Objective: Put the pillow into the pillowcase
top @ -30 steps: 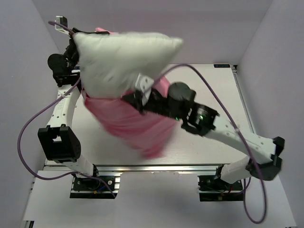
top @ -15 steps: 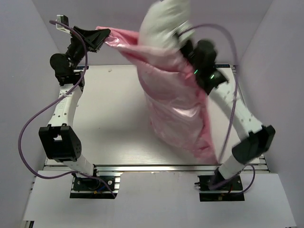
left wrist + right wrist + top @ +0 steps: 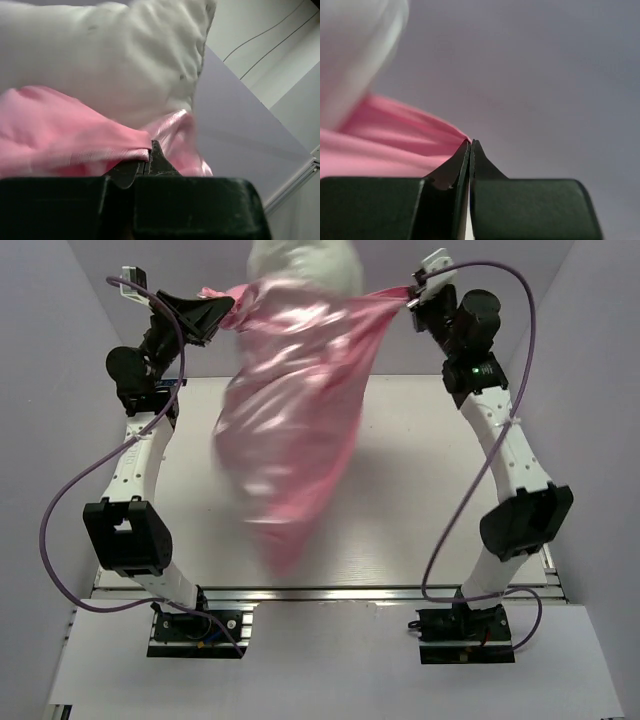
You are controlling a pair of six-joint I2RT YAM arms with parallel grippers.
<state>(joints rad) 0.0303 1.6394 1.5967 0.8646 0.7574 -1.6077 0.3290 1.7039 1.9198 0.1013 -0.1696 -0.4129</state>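
Above the far half of the tabletop (image 3: 430, 490), slung between the two raised arms: pink satin pillowcase (image 3: 290, 430), mouth uppermost and pulled taut from side to side, closed end hanging blurred toward the near edge, contact with the surface not discernible. At the left corner of the mouth, left gripper (image 3: 226, 314), fingers (image 3: 162, 169) closed tight on a pinch of pink fabric, as seen at their tips in the left wrist view. At the right corner of the mouth, right gripper (image 3: 412, 298), fingers likewise pressed together on a thin fold of the same cloth. Midway between the grippers, at the top edge of the overhead view, white pillow (image 3: 305, 260), upper end protruding from the mouth, lower part hidden by the pink fabric. Beside each arm, looped purple cable (image 3: 42, 535)
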